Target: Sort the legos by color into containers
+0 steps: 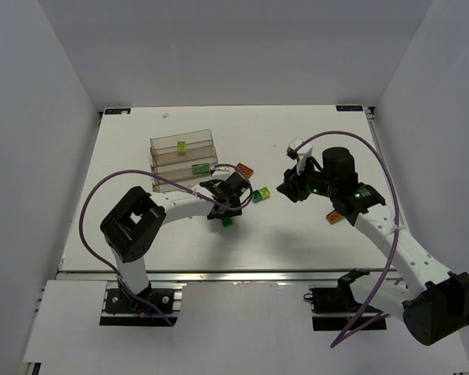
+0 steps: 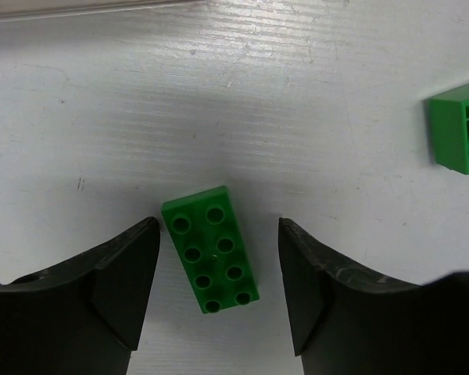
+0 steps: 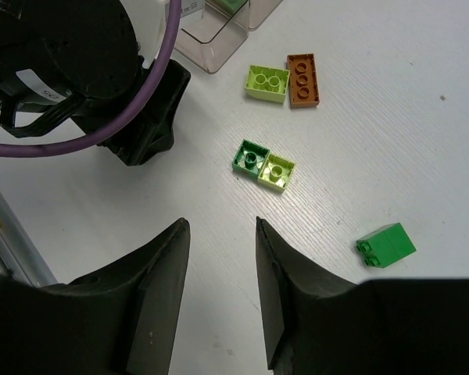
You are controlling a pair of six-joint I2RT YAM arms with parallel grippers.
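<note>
L gripper [image 2: 219, 262] sits low over the white table [image 1: 281, 242], fingers [image 2: 117, 281] spread wide either side of a green 2x4 brick [image 2: 211, 250]. Brick lies flat, studs up, a bit skewed. Bare table shows on both sides of it, so neither finger touches it. In top view it's near table centre, at 6 o'clock of the L gripper

R gripper [image 3: 223, 258] hangs above the table at approx 3 o'clock of centre, fingers only a little apart w/ a narrow gap, nothing btw them. In R wrist view:
- paired green 2x2 [image 3: 251, 156] and paired lime 2x2 [image 3: 276, 172] touching side by side, at 12 o'clock of the R gripper
- far lime 2x2 [image 3: 266, 83] and orange brick [image 3: 303, 79] touching, further out toward 12–1 o'clock, near a corner of the containers [image 1: 184, 160]
- lone green brick [image 3: 386, 244] tipped on its side at 3 o'clock, apart from the rest

Containers = clear stepped bins joined side by side, at 10 o'clock of table centre. Rear-bin lime brick [image 1: 182, 145] lies in a back bin, front-bin green brick [image 1: 198, 167] in a nearer one. Second orange brick [image 1: 333, 216] lies on the table at 4 o'clock of centre, just beside the R arm
</note>
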